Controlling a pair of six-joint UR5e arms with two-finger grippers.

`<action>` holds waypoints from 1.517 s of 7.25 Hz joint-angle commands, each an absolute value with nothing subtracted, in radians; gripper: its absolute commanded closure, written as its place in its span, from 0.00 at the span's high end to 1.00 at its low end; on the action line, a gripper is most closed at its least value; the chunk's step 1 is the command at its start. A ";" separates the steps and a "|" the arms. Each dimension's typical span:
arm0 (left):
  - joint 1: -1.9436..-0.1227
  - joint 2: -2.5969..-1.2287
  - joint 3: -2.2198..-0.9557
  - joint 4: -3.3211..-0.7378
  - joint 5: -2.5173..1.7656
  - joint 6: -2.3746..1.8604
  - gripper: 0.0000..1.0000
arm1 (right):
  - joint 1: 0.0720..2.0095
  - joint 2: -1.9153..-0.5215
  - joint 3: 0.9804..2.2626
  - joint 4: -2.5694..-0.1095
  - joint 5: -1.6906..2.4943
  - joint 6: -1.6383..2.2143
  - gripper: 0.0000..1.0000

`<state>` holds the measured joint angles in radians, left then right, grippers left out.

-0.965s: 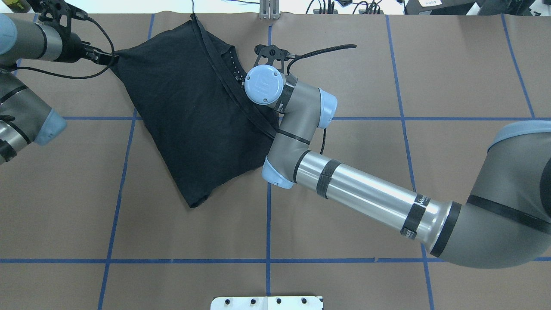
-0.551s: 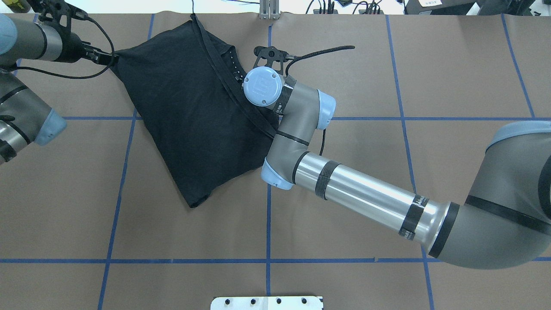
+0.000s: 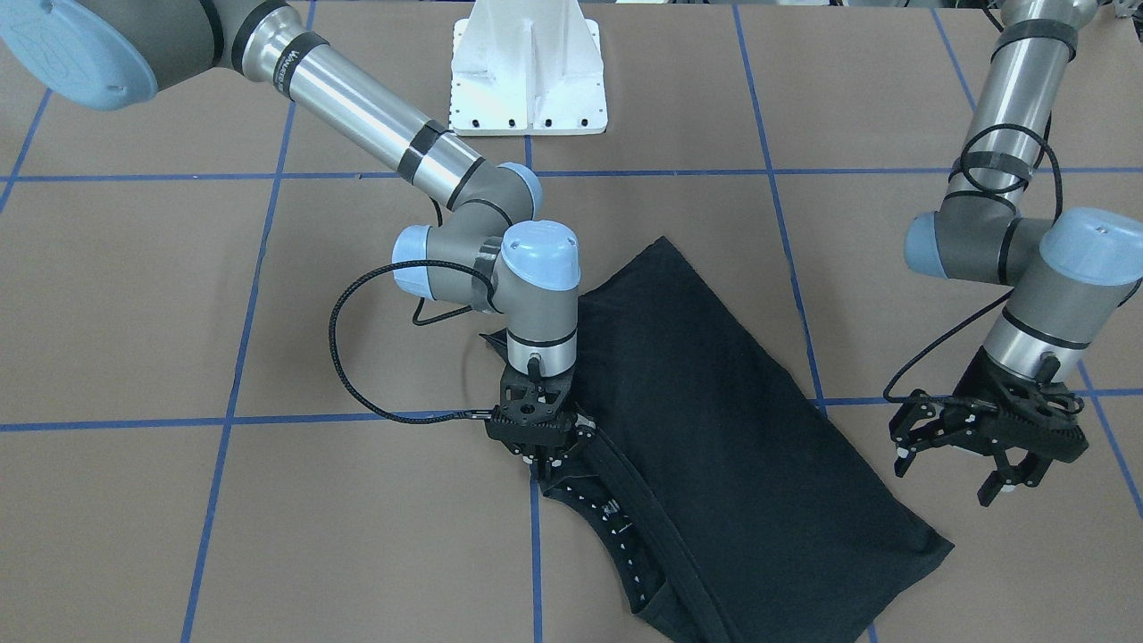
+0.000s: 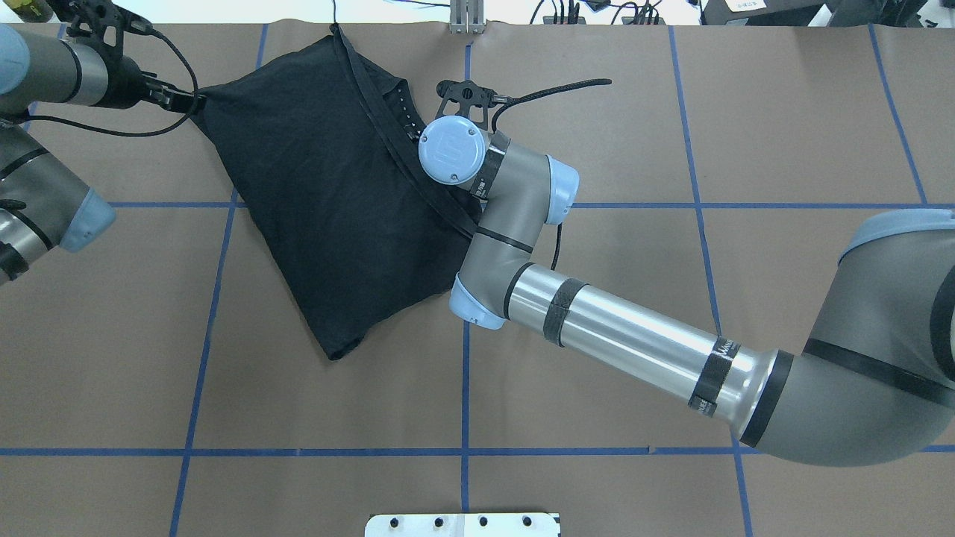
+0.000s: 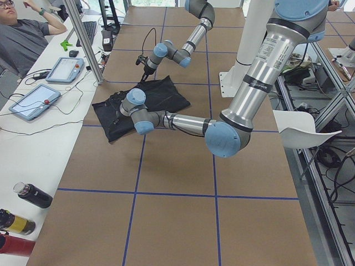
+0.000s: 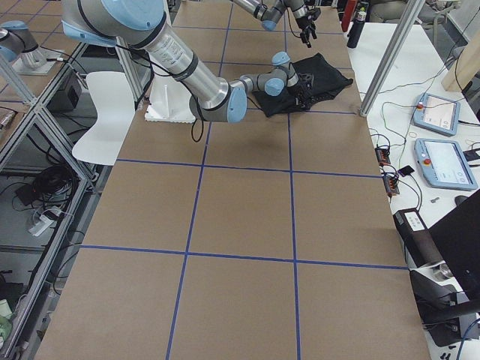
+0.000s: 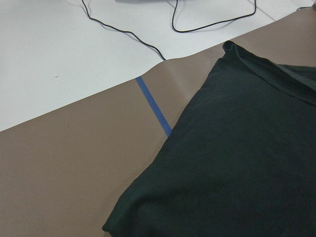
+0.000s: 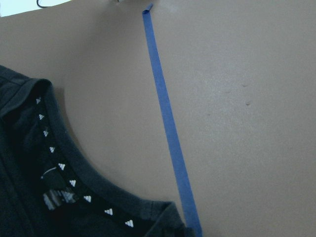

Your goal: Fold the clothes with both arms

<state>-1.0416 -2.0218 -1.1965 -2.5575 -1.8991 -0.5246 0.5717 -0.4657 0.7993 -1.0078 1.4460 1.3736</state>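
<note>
Right pincer (image 3: 543, 457) pinches the T-shirt (image 3: 714, 429) collar; left pincer (image 3: 954, 471) gapes wide, empty.

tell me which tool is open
The left tool: its fingers are spread, beside the shirt. The right tool is closed at the collar.

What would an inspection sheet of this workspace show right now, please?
Surface: brown paper table with a blue tape grid.
Job's things: black T-shirt, lying skewed toward the operators' side.
Clutter: nothing seen.
Grippers: left pincer open, beside a shirt corner; right pincer appears shut on the collar.
Cables: black cable loops off the right wrist, beside the shirt.
Surroundings: white pedestal; side bench with a seated person, teach pendants, bottles.
</note>
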 commanded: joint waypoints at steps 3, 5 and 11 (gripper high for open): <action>-1.042 -2.008 -1.215 -2.559 -1.899 -0.525 1.00 | 0.571 -0.524 0.915 -1.015 1.454 1.371 0.00; -1.042 -2.008 -1.215 -2.559 -1.899 -0.525 1.00 | 0.554 -0.647 1.159 -1.104 1.460 1.367 0.00; -1.042 -2.008 -1.223 -2.559 -1.899 -0.526 1.00 | 0.364 -1.017 1.650 -1.232 1.358 1.382 0.00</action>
<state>-1.0416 -2.0080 -1.2208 -2.5587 -1.8991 -0.5261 0.3965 -0.9550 1.5812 -1.2179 1.3878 1.3820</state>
